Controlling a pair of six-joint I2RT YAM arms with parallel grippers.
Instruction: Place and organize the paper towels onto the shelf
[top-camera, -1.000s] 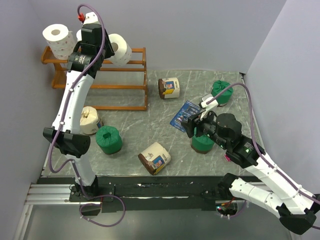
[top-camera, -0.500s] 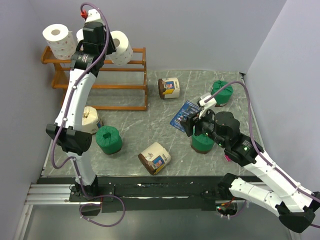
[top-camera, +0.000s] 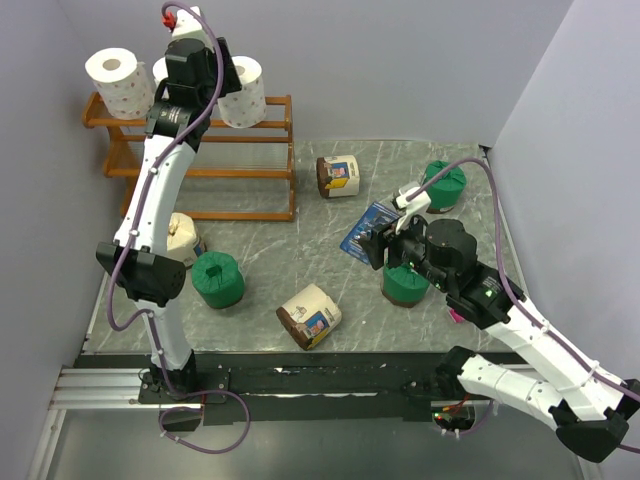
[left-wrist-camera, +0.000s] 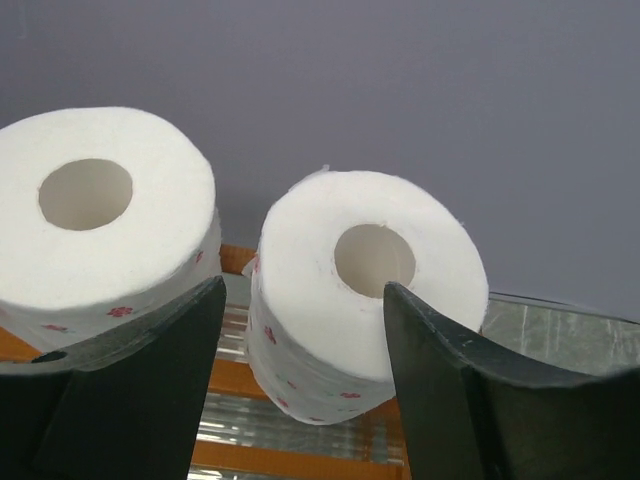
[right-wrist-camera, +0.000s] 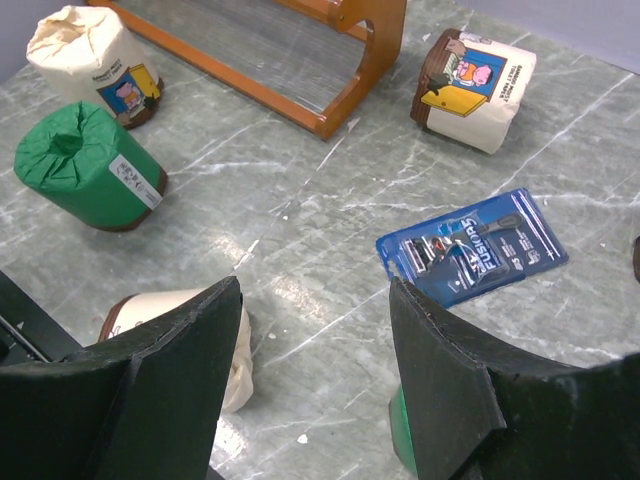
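paper towels (top-camera: 243, 92), soft white dotted cylinders, top the slatted wooden shelf (top-camera: 240, 173) (left gripper (left-wrist-camera: 302, 290) and right gripper (right-wrist-camera: 315, 290) parted, empty).

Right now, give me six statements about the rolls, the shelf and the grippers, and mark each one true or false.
1. Three green rolls sit on the table. True.
2. The right gripper holds a green roll. False: its jaws are open with nothing between them.
3. White rolls stand on the top tier of the shelf. True.
4. The blue packet lies on the shelf. False: it lies on the table.
5. All three cream rolls are on the table. True.
6. The left gripper is down at the table. False: it is up at the top tier, by a white roll.
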